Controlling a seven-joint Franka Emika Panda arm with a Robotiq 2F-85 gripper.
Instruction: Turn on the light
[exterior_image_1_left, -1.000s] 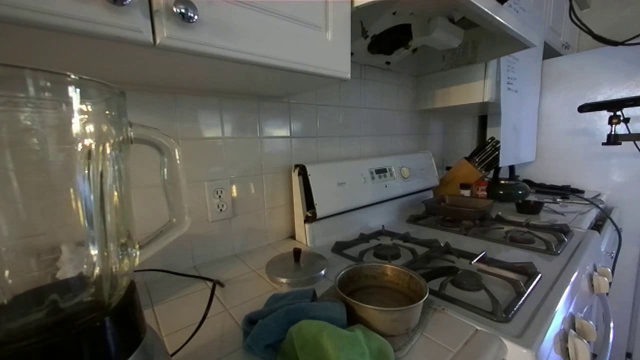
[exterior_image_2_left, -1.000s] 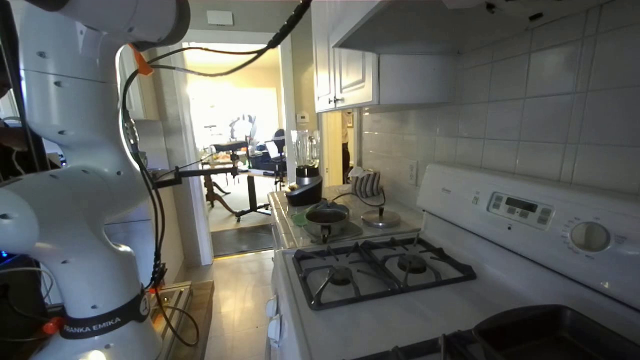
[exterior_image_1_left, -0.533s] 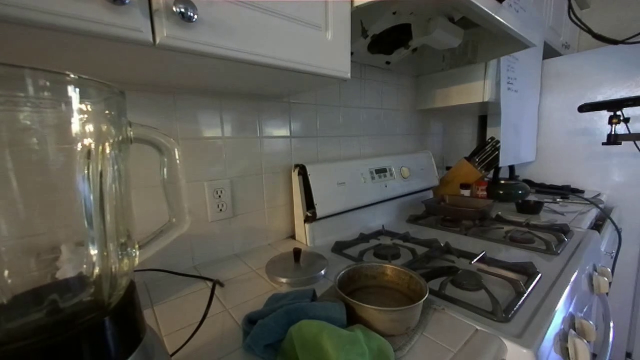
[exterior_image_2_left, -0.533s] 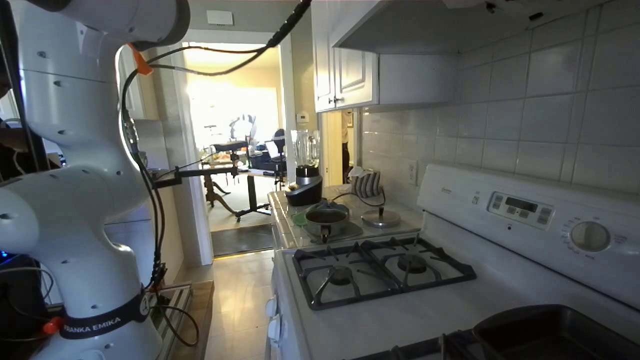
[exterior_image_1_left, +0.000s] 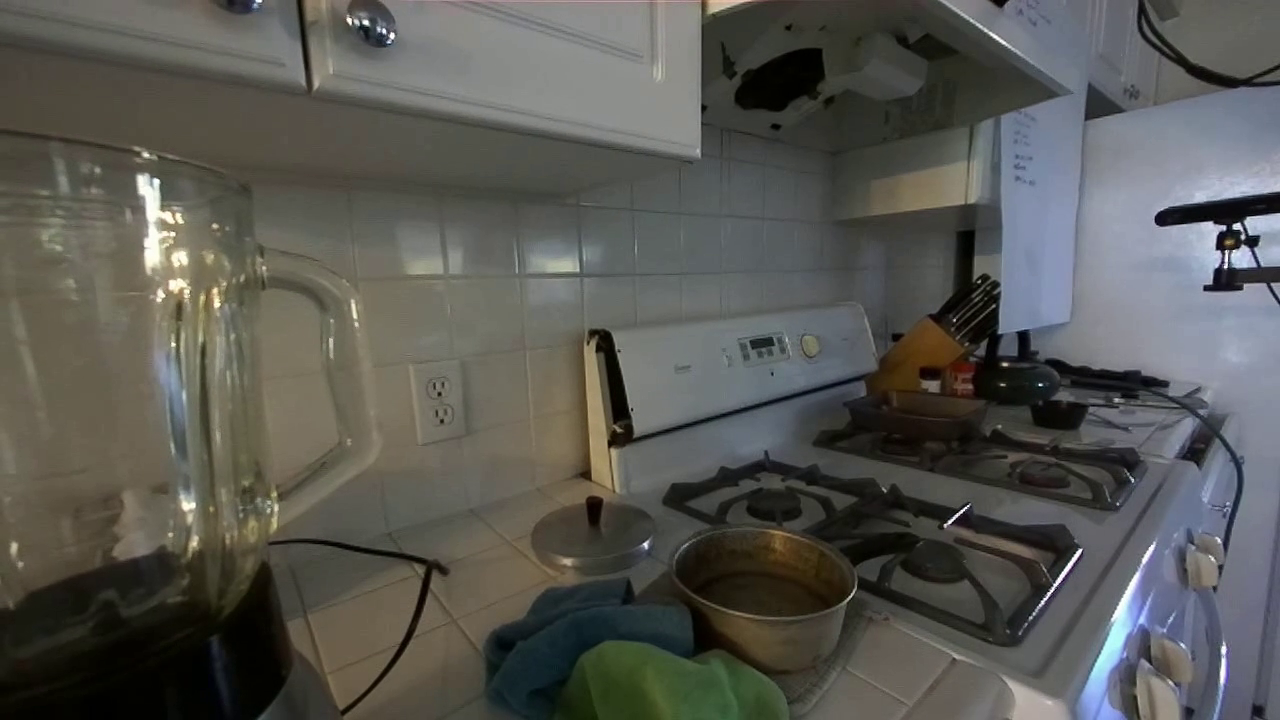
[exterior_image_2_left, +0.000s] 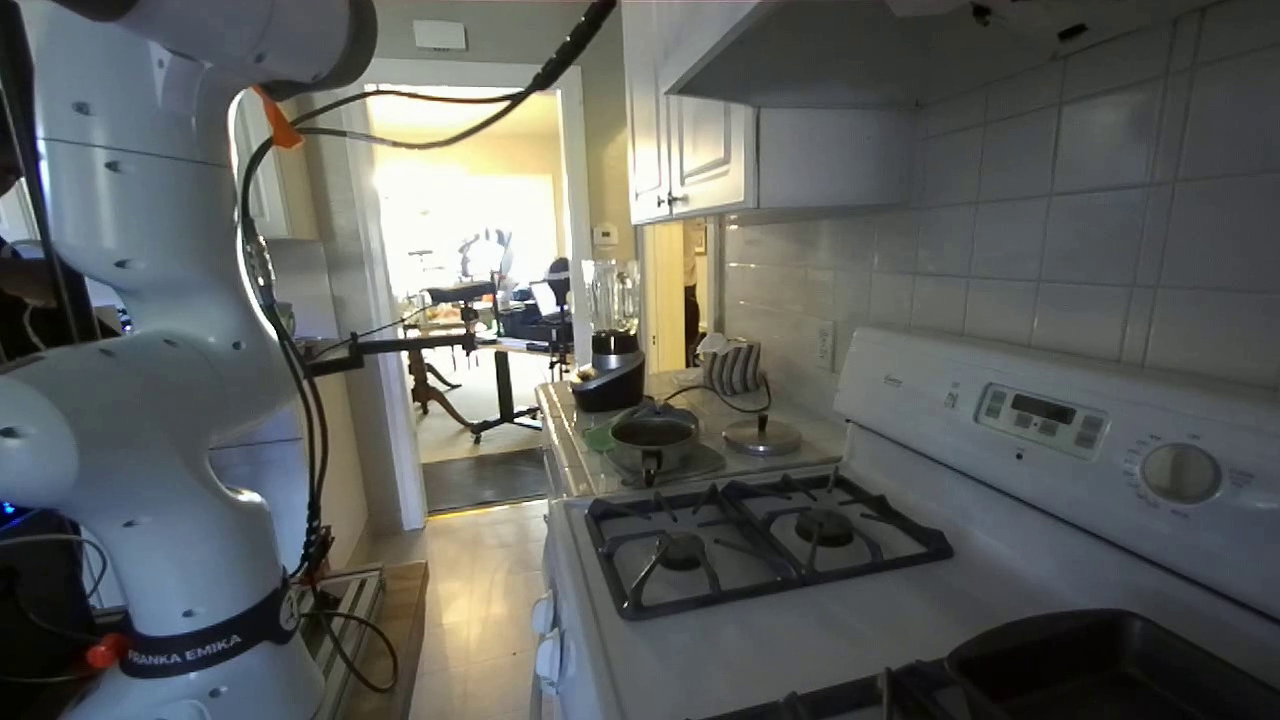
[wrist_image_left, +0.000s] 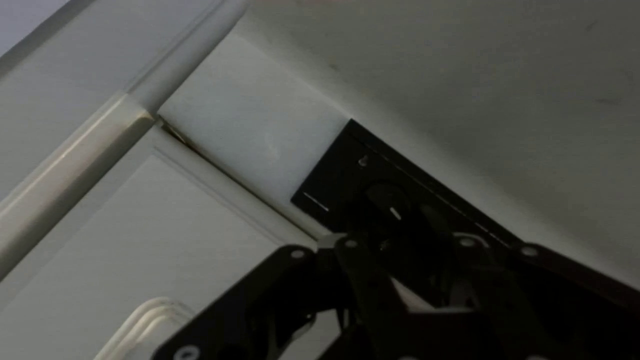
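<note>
White tile (exterior_image_1_left: 480, 320) lines a kitchen wall above a counter (exterior_image_1_left: 390, 600) and a gas stove (exterior_image_2_left: 800, 630). Shown in the wrist view, a black knob (wrist_image_left: 386, 202) with a pale pointer line sits on a dark panel (wrist_image_left: 327, 180), set in a pale surface beside a white cabinet door (wrist_image_left: 200, 225). Reaching in from the bottom of that view is the gripper (wrist_image_left: 400, 237); a gap shows between its two fingers (wrist_image_left: 355, 270), but the tips melt into the dark panel, and whether they touch or clamp the knob cannot be told.

In an exterior view, the robot arm (exterior_image_2_left: 170, 430) stands across from the stove, its top section a touch farther left in that view than half a second ago, the thick cable (exterior_image_2_left: 572, 50) overhead shifted likewise. A bright glow low on the arm, present a second ago, has dimmed, and warm glints beside the wall outlet (exterior_image_1_left: 437, 402) have faded. Unmoved are the saucepan (exterior_image_1_left: 775, 635), its neighboring lid (exterior_image_1_left: 592, 538), a blue cloth (exterior_image_1_left: 590, 630) and a green cloth (exterior_image_1_left: 670, 685).
</note>
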